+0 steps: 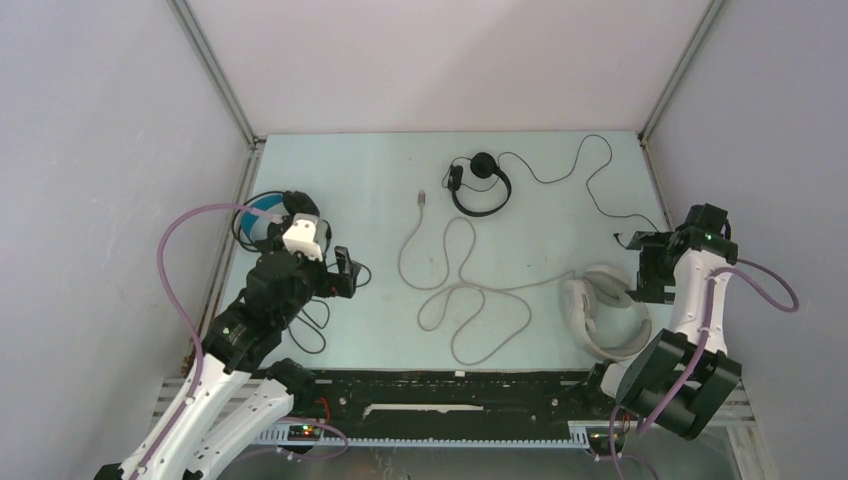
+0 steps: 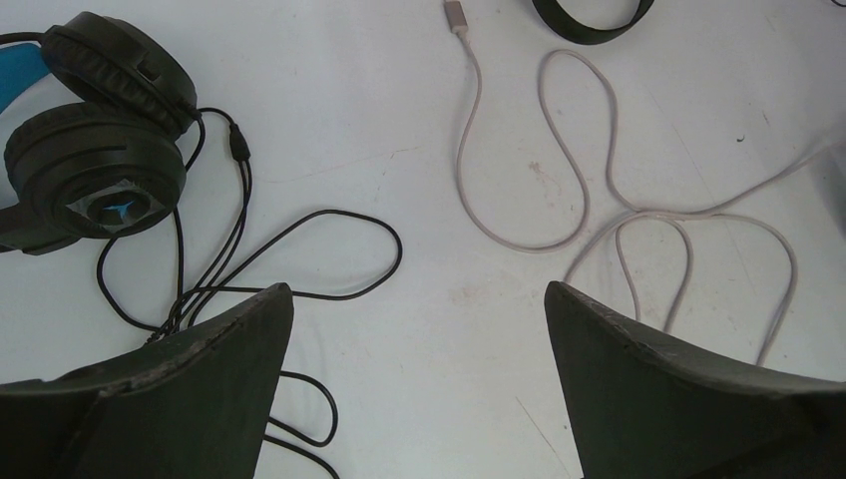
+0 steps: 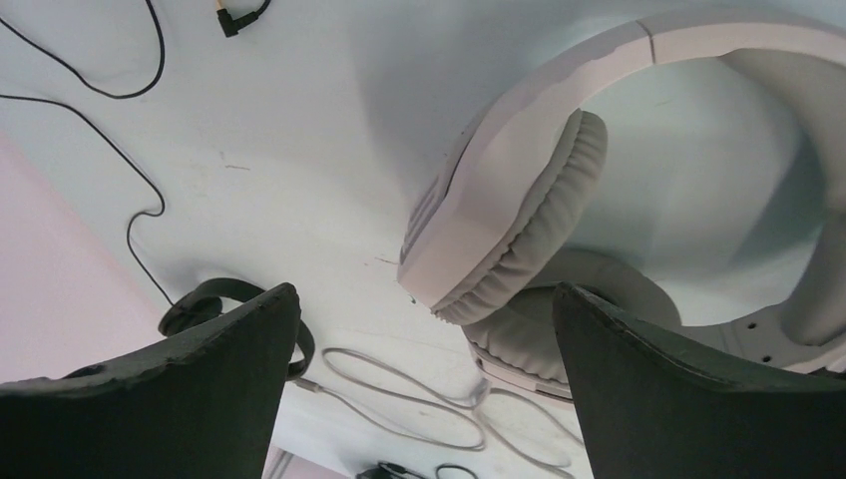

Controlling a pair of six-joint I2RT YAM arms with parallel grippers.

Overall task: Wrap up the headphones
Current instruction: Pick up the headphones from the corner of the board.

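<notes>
The large white over-ear headset [image 1: 580, 305] lies at the near right, and its grey cable [image 1: 500, 290] snakes left to a plug [image 1: 422, 198]. My right gripper [image 1: 636, 268] is open just above this headset [image 3: 519, 200], holding nothing. The small thin black on-ear headset [image 1: 482, 185] lies at the far middle with its thin black cable [image 1: 590, 170] spread to the right. The bulky black over-ear headset with blue lining [image 2: 100, 150] lies at the left, partly hidden behind my left wrist in the top view [image 1: 262, 215]. My left gripper [image 2: 417, 294] is open and empty over its loose black cable [image 2: 299, 225].
The light table [image 1: 380, 170] is boxed in by white walls at the back and both sides. A black rail [image 1: 450, 385] runs along the near edge between the arm bases. The thin black cable's jack plug [image 3: 229, 20] lies beyond the white headset.
</notes>
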